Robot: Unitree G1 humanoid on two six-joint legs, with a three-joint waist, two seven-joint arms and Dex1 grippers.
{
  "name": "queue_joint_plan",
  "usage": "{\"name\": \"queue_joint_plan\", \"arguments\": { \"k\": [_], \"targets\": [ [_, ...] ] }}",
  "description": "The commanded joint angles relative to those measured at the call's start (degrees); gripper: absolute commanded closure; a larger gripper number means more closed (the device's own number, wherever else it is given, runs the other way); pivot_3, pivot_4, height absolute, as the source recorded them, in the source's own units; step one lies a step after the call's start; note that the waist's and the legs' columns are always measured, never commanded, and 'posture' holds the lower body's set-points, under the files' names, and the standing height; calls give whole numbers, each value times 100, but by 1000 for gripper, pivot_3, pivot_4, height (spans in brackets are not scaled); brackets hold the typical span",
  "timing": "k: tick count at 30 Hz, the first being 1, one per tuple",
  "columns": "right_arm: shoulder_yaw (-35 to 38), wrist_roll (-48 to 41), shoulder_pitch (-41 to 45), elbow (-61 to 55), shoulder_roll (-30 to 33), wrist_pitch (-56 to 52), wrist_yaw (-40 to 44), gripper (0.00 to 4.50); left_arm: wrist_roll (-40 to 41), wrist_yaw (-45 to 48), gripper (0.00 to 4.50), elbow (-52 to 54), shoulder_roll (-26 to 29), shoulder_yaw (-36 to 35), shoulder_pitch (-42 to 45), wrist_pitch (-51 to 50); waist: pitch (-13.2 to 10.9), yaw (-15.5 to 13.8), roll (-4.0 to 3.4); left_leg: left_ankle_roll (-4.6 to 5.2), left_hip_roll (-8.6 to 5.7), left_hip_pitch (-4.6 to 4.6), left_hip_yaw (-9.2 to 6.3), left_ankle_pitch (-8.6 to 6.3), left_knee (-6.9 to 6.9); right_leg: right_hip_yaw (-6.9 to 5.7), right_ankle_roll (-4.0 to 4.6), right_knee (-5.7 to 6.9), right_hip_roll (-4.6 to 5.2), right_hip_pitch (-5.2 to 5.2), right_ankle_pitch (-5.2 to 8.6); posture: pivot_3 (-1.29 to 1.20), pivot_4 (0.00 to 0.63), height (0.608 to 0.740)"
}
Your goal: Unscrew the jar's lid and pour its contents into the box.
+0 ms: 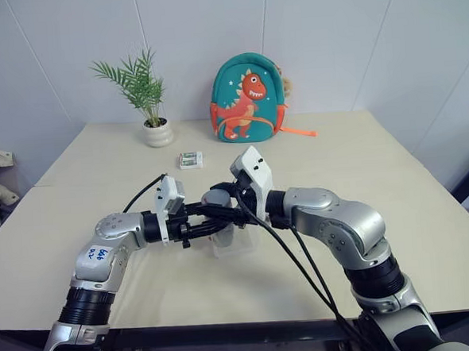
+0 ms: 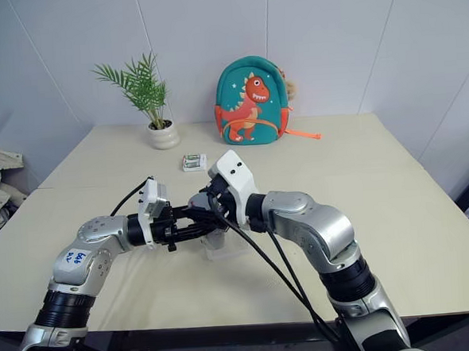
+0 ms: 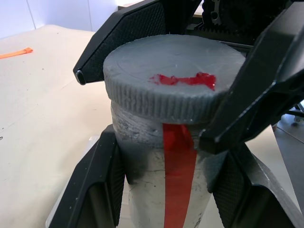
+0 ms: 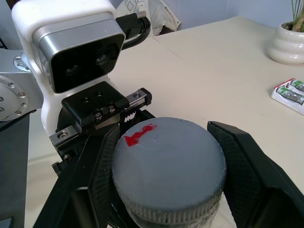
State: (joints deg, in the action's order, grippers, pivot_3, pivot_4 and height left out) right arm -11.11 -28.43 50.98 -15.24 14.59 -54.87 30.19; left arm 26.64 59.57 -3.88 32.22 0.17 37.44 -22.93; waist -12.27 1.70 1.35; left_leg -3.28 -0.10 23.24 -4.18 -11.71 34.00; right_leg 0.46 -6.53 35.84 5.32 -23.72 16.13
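Gripping the jar (image 3: 166, 185) by its body, left pincer (image 3: 161, 190) is closed on it above the desk (image 1: 378, 182), w/ the box (image 1: 237, 243) directly beneath. Right pincer (image 4: 166, 185) is closed round the lid (image 4: 168, 166), which sits on the jar. Contents can't be seen. Packet (image 1: 190, 160) lies further back.

Silver-grey arm shells are showing black ribbed joints; black cables are trailing from white wrist cameras, and a handwritten blue-ink sticker (image 1: 99, 253) is marking the left arm.
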Motion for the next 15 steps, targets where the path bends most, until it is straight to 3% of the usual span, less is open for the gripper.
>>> {"name": "queue_joint_plan", "arguments": {
  "k": [1, 15],
  "targets": [
    [58, -117, 7, -167, -42, 196, 201, 1894, 68, 5, 2436, 133, -5, -147, 4, 77, 0, -1, 0, 0, 0, 0, 0, 0, 0, 0, 0, 0, 0, 0, 0, 0, 150, 740],
    [151, -734, 189, 525, 556, 1975, 3529, 1894, 825, 1019, 2436, 965, 169, -88, -276, -407, 0, 4, 0, 2, 0, -1, 1, -1, -4, -1, -1, -9, -2, 4, 0, 0, 150, 740]
  ]
}}
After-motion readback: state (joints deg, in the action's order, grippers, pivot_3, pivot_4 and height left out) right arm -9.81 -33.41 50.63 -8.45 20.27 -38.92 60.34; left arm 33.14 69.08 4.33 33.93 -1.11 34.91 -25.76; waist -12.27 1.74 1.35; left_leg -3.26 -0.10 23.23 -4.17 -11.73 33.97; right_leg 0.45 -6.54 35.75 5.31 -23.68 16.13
